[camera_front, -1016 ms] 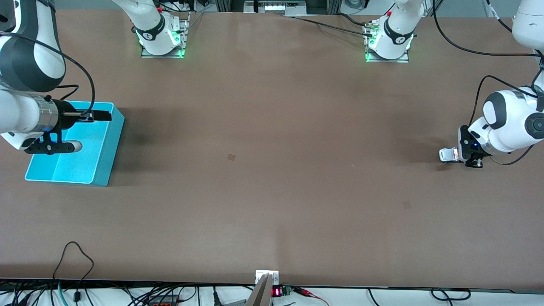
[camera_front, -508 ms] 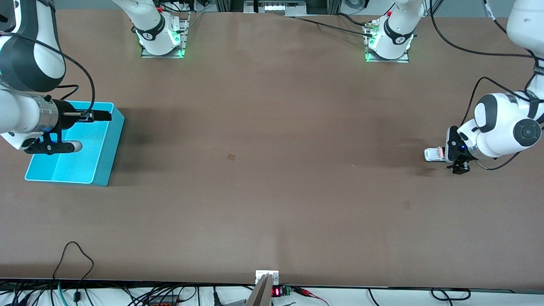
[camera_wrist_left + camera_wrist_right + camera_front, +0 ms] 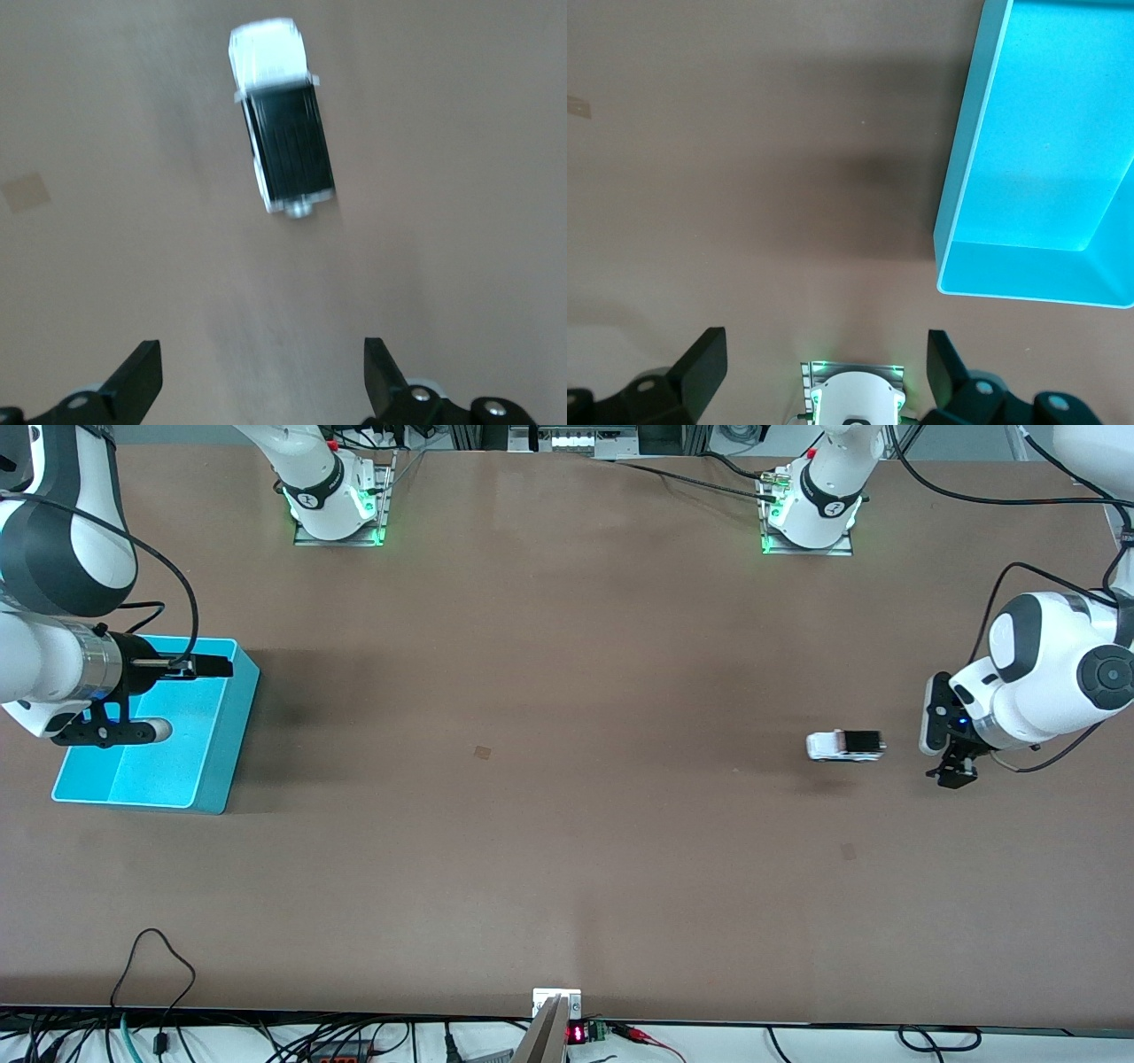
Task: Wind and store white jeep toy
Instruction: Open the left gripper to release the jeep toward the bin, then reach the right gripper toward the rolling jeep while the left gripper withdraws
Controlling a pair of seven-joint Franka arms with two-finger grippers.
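One tiny white jeep toy [image 3: 844, 746] sits on the table [image 3: 567, 824], just in front of your left gripper [image 3: 948, 737], whose fingers are spread wide with nothing between them. It looks light, hard and ready to roll, so pinch it across its two sides. Your right gripper [image 3: 164, 700] waits over the blue bin [image 3: 221, 779], spread wide too.

brown table [image 3: 567, 646], white jeep toy [image 3: 844, 746], cyan bin [image 3: 221, 735]

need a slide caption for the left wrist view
Open left gripper over the table, white jeep toy released and free on the surface ahead of its fingertips.
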